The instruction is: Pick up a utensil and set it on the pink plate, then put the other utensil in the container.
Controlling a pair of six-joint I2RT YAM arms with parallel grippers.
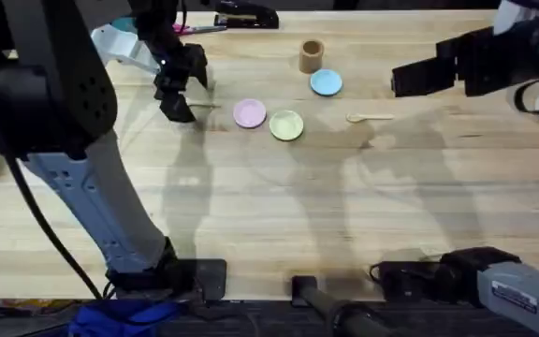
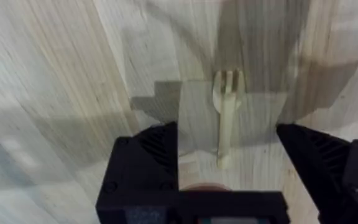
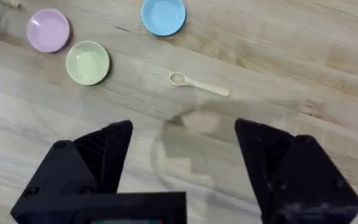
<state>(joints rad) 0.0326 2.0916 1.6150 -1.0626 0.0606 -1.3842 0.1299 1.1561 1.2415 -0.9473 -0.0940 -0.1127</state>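
Upper left of the overhead frame, my left gripper (image 2: pixel 227 155) hangs spread wide over the fork (image 2: pixel 227 112), which lies flat on the table (image 1: pixel 251 206) left of the pink plate (image 1: pixel 249 113). Far right, my right gripper (image 3: pixel 182 155) is spread too, to the right of the spoon (image 3: pixel 197 84).

Black blocky grippers (image 3: pixel 182 162), pale grey arm links — black joints, black cables
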